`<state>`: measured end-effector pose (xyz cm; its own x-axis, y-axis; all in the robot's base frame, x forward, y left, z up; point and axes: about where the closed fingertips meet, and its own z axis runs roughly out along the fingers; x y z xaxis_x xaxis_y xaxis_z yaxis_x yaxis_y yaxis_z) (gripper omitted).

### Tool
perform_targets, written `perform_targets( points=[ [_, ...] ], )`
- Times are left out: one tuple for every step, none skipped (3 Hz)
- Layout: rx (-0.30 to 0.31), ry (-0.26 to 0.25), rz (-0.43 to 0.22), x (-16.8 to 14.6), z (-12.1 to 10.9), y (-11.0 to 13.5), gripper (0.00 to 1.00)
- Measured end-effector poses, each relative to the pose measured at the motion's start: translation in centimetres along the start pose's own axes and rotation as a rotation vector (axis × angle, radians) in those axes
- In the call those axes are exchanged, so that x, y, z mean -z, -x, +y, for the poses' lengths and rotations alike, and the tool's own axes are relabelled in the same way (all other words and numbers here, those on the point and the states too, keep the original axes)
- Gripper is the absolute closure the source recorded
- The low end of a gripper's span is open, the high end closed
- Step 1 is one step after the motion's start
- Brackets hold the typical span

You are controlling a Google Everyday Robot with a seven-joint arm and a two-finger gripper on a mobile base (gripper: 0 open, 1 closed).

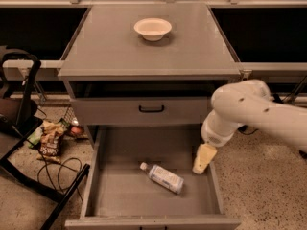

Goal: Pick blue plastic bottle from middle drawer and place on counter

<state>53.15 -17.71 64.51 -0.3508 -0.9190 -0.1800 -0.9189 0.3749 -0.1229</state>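
Observation:
The blue plastic bottle (pixel 163 177) lies on its side on the floor of the open middle drawer (pixel 129 198), white cap pointing up-left. My gripper (pixel 203 160) hangs from the white arm over the drawer's right side, to the right of the bottle and apart from it. It holds nothing. The counter (pixel 148 51) is the grey top of the cabinet above, with a white bowl (pixel 152 28) near its back.
A closed grey drawer front with a black handle (pixel 151 109) sits above the open drawer. To the left on the floor are a black chair frame (pixel 29 143), cables and snack packets (pixel 50 138). Speckled floor lies to the right.

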Motion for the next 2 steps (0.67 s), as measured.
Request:
perform_targets(
  points=[
    [-0.018, 0.043, -0.054, -7.2, 0.0, 1.7, 0.00],
    [-0.034, 0.075, -0.087, -13.3, -0.3, 3.8, 0.00]
  ],
)
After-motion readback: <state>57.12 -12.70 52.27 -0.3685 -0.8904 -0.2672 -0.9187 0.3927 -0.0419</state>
